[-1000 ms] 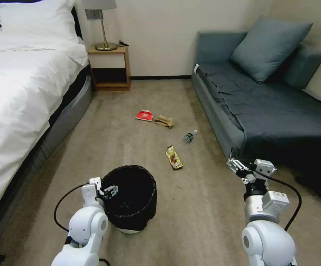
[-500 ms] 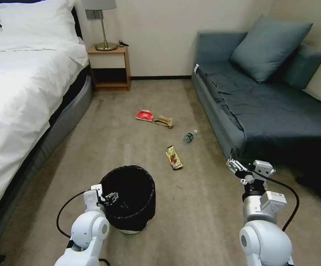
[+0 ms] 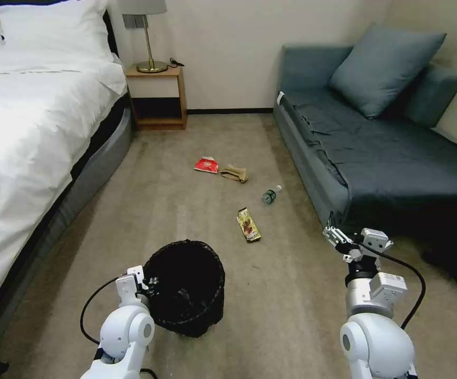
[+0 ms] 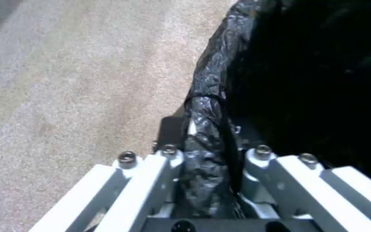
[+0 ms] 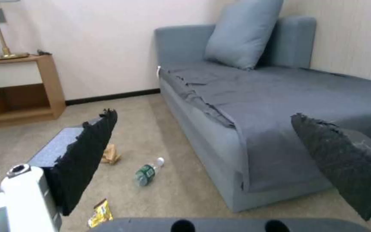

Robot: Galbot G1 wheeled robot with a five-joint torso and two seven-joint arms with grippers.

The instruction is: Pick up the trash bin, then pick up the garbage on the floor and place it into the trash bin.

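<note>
1. Black crinkly bag lines the trash bin (image 3: 186,287), which is on the carpet before me; my left gripper (image 4: 207,154) pinches its rim.
2. I judge it light, but the liner is slippery.
3. My right gripper (image 5: 203,154) hangs spread near the sofa (image 3: 386,158).

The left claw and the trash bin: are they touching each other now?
Touching. In the left wrist view the left claw is closed on the trash bin: the black bag-covered rim is pinched between both fingers.
</note>
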